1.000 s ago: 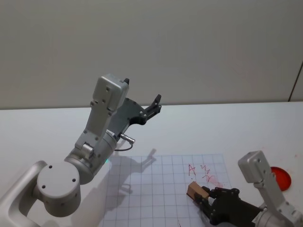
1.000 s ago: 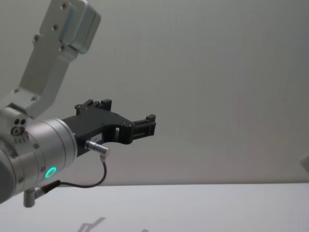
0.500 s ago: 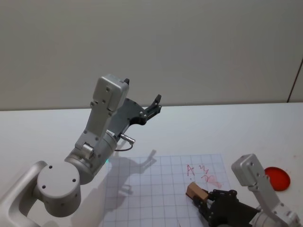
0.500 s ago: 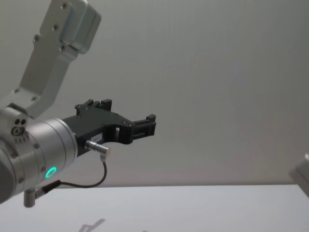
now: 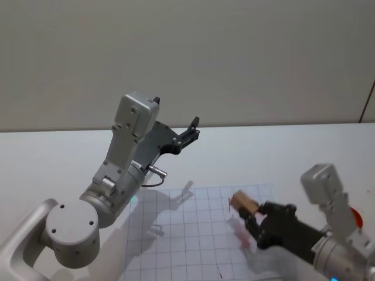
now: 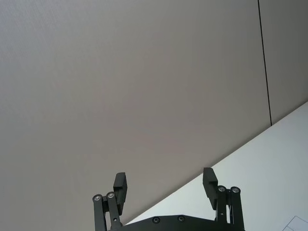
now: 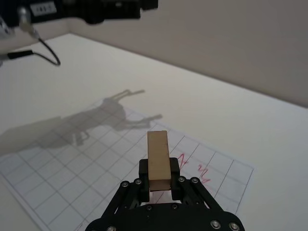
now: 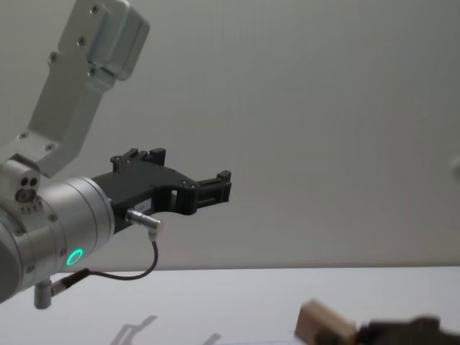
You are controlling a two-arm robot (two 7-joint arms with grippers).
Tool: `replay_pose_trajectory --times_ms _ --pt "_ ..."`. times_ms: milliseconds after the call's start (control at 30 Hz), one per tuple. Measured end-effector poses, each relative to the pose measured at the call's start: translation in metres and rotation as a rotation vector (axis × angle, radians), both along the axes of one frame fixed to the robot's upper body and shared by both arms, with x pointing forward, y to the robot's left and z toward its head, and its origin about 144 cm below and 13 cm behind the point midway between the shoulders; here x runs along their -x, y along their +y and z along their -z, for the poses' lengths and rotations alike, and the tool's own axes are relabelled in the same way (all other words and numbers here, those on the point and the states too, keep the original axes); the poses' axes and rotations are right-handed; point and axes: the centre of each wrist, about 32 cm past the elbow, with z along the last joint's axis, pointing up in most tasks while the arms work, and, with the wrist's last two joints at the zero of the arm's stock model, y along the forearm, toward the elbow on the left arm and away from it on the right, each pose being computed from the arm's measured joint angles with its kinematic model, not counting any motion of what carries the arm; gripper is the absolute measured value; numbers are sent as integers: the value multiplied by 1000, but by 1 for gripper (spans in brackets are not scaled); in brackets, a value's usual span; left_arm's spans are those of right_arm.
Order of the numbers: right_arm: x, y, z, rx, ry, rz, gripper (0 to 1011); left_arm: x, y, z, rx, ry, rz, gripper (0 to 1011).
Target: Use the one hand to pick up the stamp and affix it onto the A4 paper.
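My right gripper [image 5: 251, 214] is shut on the stamp [image 5: 244, 203], a pale tan wooden block, and holds it in the air above the right part of the A4 paper [image 5: 176, 234], a white sheet with a faint grid. In the right wrist view the stamp [image 7: 158, 154] sticks out from between the fingers over the A4 paper [image 7: 72, 178], with red marks [image 7: 192, 166] just beyond it. The chest view has the stamp [image 8: 325, 327] at its lower right. My left gripper [image 5: 193, 130] hangs high over the table's far side, open and empty, as the left wrist view [image 6: 164, 185] also shows.
A red disc [image 5: 354, 214] lies on the white table at the right, mostly behind my right arm. The left arm's shadow falls across the paper's left half. A plain wall stands behind the table.
My right gripper has lifted the stamp off the paper near the red marks and carried it up and slightly farther away; it now appears in the chest view. The left arm has not moved.
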Motion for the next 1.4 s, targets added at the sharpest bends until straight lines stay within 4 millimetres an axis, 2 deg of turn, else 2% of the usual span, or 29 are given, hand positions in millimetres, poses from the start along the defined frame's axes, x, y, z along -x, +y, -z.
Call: replay_pose_trajectory --times_ms 167,533,1000,1400 --pt "-2 -8 -14 -47 -63 55 219 0 0 0 0 0 0 1001" --pt "3 -35 -22 -22 -101 183 218 0 0 0 0 0 0 1001" --pt "16 -78 -18 139 -85 355 219 0 0 0 0 0 0 1001" --pt "23 -93 -9 223 -45 415 218 0 0 0 0 0 0 1001"
